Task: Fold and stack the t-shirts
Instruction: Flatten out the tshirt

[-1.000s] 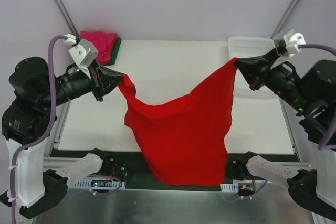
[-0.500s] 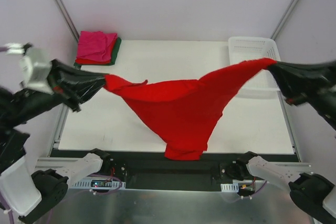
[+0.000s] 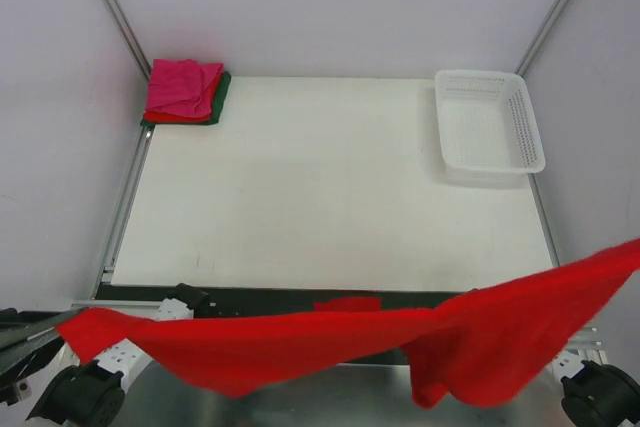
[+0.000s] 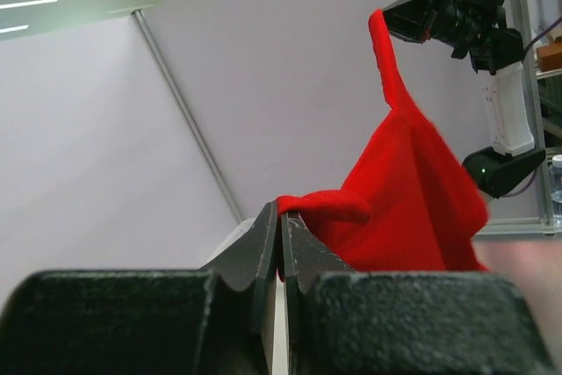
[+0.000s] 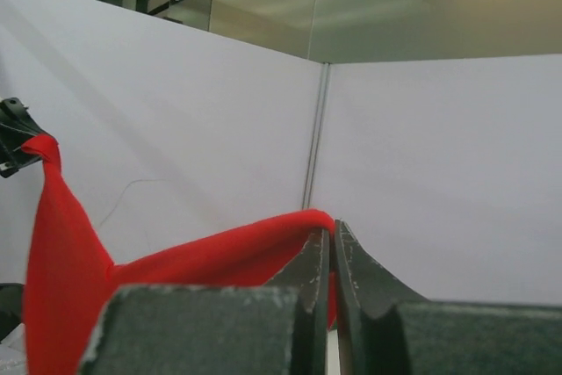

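Note:
The large bright red t-shirt (image 3: 330,342) hangs stretched in the air across the near edge of the table, close under the top camera. My left gripper (image 3: 62,323) is at the bottom left and is shut on the shirt's left end (image 4: 320,206). My right gripper (image 5: 330,236) is shut on the other end (image 5: 219,252); it is out of the top view, off the right edge. A folded stack with a magenta pink t-shirt (image 3: 183,87) on top of red and dark green ones lies at the table's far left corner.
A white lattice basket (image 3: 490,122) stands at the far right of the white table (image 3: 330,187). Metal frame posts rise at both far corners. In the left wrist view the right arm (image 4: 457,6) is high up, holding the shirt's far end.
Both arms swung back toward the near edge and far apart. The red shirt left the table's middle and now hangs stretched in front of the arm bases.

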You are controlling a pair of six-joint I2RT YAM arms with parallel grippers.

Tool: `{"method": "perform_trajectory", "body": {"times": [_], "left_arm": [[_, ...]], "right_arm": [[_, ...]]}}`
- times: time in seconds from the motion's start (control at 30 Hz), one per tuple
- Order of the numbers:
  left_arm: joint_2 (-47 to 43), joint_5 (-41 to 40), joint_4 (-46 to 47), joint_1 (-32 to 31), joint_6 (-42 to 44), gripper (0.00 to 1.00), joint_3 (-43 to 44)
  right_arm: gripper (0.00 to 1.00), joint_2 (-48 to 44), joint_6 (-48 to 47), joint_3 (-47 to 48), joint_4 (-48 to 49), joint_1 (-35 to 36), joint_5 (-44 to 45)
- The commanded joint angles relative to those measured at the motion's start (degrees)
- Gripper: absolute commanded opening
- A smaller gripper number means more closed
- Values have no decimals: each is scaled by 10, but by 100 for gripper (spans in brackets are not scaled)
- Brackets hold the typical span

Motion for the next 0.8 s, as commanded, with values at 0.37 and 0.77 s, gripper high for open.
{"method": "perform_trajectory", "body": {"times": [0.37, 0.77], "left_arm": [[197, -202, 85, 5, 147, 0, -246], [283, -381, 228, 16, 160, 0, -536]], "right_arm": [[1, 186, -111, -200, 112, 31, 256], [1, 262, -35, -428, 217, -33, 210]]}}
